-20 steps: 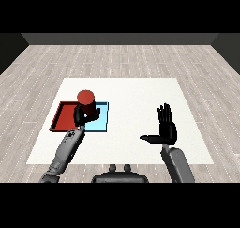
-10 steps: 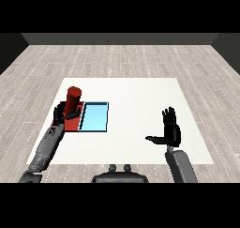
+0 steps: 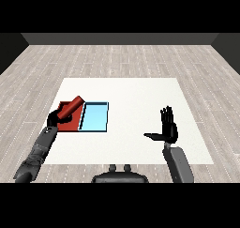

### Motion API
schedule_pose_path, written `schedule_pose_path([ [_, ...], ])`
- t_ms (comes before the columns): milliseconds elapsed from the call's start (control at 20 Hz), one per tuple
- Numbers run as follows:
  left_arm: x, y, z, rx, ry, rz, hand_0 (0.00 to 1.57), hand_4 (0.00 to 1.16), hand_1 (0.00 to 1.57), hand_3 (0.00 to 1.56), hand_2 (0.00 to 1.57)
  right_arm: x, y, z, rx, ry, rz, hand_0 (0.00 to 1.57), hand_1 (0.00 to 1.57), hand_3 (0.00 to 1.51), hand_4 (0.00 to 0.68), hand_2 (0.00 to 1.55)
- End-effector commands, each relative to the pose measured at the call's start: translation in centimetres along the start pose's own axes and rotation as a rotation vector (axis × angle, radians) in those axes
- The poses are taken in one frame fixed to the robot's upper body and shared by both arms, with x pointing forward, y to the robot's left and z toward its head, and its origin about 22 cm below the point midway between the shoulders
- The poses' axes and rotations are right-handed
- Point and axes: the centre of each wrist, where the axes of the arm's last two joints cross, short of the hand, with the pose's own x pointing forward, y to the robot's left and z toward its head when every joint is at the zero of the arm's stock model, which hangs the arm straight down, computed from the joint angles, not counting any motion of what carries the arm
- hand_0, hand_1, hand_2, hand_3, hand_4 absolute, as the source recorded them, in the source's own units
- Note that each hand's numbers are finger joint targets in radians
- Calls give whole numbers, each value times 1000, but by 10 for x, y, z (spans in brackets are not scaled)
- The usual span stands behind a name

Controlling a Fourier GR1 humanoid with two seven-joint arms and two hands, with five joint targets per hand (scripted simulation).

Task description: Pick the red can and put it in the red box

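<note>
The red can point(image 3: 71, 106) lies tilted over the red tray point(image 3: 74, 124), its top end pointing up and to the right. My left hand point(image 3: 54, 117) is at the tray's left edge, its fingers curled round the can's lower end. My right hand point(image 3: 168, 126) is held upright above the table to the right of the trays, its fingers straight and its thumb stretched out to the left, holding nothing.
The light blue tray point(image 3: 95, 117) lies against the red tray's right side. The white table point(image 3: 136, 95) spreads round both trays, with grey plank floor beyond its edges.
My left hand has carried the can from over the trays' middle leftward and down over the red tray, and the can has tipped from upright to slanted. The right hand has sunk a little.
</note>
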Motion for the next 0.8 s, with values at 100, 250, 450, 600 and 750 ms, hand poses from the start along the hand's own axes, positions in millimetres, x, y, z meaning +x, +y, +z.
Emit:
schedule_pose_path([
  [100, -16, -22, 0, -70, 156, -118, 963, 724, 963, 0, 914, -12, 3, -17, -14, 2, 11, 0, 0, 0, 0, 0],
  [250, -50, -15, 11, -142, 143, -92, 879, 517, 879, 776, 925, -21, 2, -15, -8, -21, 14, 0, 0, 0, 0, 0],
  [450, -35, -5, -1, -253, 188, -209, 0, 0, 0, 0, 0, -19, 9, -4, 5, -27, -14, 0, 0, 0, 0, 0],
  [600, -19, -11, -6, -134, 179, -93, 0, 0, 0, 0, 0, -27, 6, -23, -9, -18, -13, 0, 0, 0, 0, 0],
  [750, -7, -12, -8, -55, 13, 235, 0, 0, 0, 0, 0, -32, 7, -10, 0, -3, -38, 0, 0, 0, 0, 0],
])
